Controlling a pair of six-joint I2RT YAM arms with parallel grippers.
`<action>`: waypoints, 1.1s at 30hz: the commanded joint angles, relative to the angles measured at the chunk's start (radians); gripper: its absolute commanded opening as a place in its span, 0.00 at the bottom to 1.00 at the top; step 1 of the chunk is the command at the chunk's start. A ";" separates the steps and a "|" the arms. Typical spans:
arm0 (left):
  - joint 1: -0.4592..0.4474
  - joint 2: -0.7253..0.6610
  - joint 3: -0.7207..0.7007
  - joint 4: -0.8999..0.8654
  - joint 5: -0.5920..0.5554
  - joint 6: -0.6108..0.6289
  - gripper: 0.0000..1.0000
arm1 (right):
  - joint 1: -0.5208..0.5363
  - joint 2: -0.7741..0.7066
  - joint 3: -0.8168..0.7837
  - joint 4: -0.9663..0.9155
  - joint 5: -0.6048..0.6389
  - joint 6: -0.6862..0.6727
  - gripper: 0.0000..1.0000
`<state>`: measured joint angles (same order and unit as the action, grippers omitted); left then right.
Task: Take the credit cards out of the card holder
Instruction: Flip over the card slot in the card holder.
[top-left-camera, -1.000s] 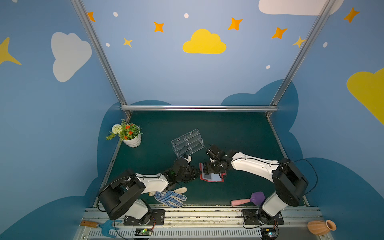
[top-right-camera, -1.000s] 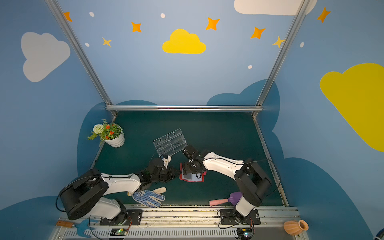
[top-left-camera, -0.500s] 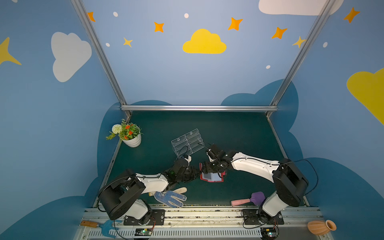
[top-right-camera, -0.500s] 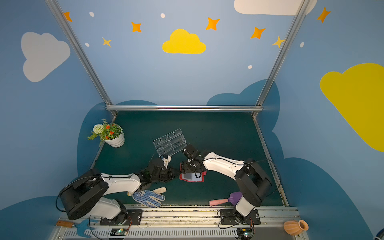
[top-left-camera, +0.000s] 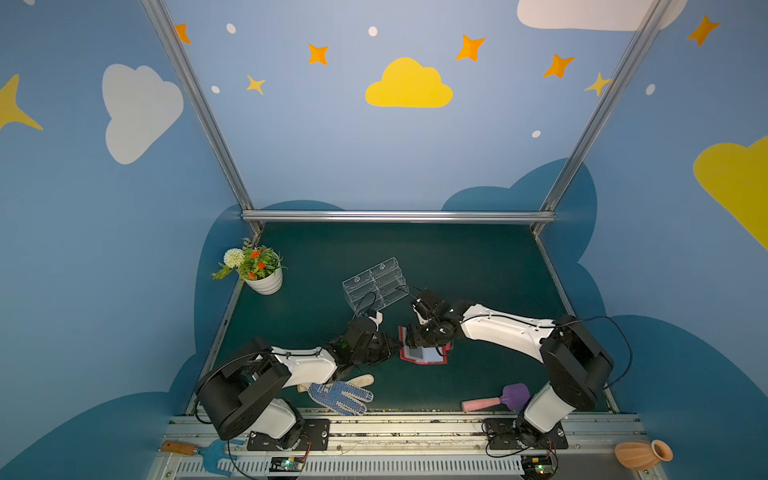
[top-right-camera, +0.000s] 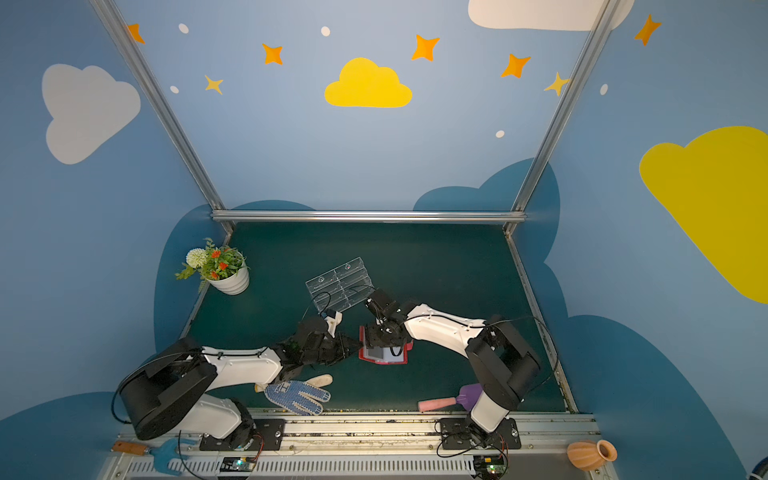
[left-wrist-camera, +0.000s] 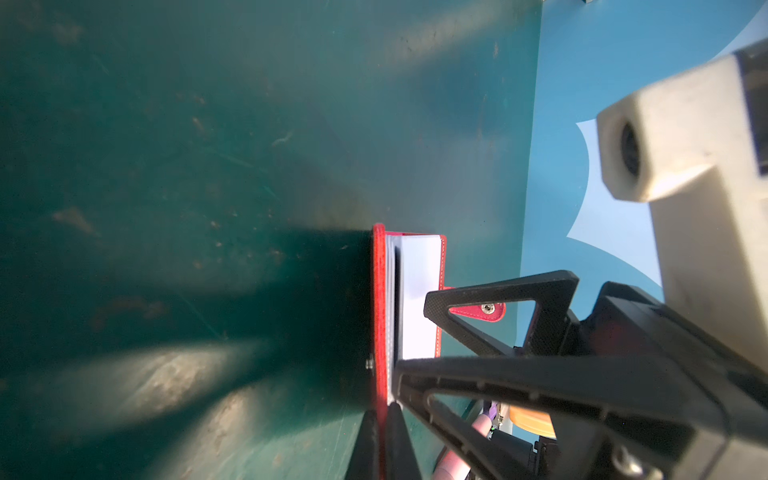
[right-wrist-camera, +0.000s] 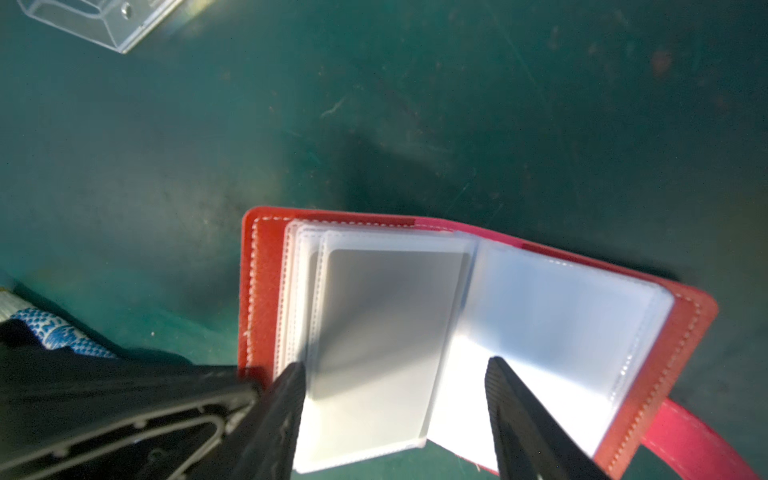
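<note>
The card holder (top-left-camera: 424, 357) lies open on the worktop (top-left-camera: 457, 257), near the front between both arms. Its top sleeve (right-wrist-camera: 395, 243) shows a grey blur, possibly a card (right-wrist-camera: 390, 316). The left pincer (left-wrist-camera: 382, 409) is clenched on the red cover's edge. The right pincer (right-wrist-camera: 392, 374) hangs parted astride that sleeve, one finger (right-wrist-camera: 291, 395) at its edge, gripping nothing.
</note>
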<state>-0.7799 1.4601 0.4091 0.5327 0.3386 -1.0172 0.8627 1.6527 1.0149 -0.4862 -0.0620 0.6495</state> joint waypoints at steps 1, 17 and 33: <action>-0.002 -0.027 -0.013 -0.002 -0.004 0.020 0.04 | -0.016 0.003 -0.023 -0.032 0.019 -0.001 0.62; 0.003 -0.021 -0.015 -0.018 -0.015 0.025 0.04 | -0.065 -0.070 -0.074 -0.050 0.029 0.001 0.48; 0.047 -0.100 -0.002 -0.197 -0.041 0.085 0.60 | -0.169 -0.273 -0.154 -0.097 0.015 -0.014 0.63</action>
<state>-0.7406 1.4143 0.4023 0.4347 0.3256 -0.9756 0.7128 1.4467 0.8730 -0.5484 -0.0395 0.6464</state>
